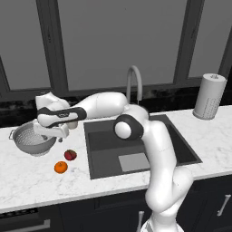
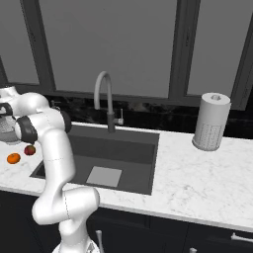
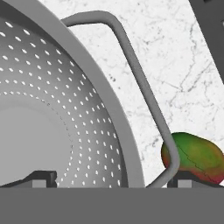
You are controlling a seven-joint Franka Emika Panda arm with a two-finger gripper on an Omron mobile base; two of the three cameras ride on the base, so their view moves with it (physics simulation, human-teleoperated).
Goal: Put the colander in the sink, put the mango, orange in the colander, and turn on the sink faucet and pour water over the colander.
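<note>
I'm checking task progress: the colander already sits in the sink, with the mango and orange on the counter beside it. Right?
Not quite. The colander is on the counter, left of the sink, as the left base view shows. The mango and orange do lie on the counter beside it.

A round silvery-grey perforated colander (image 1: 31,139) sits upright on the white marble counter, left of the sink (image 1: 136,147), with one looped side handle seen close up in the hand view. Just in front of it lie a dark red and green mango (image 1: 70,155) and, nearer the counter's front edge, a bright orange (image 1: 60,167), close together. The dark grey sink basin is recessed, with a lighter square at its bottom. Behind it rises the tall grey gooseneck faucet (image 1: 133,84).
</note>
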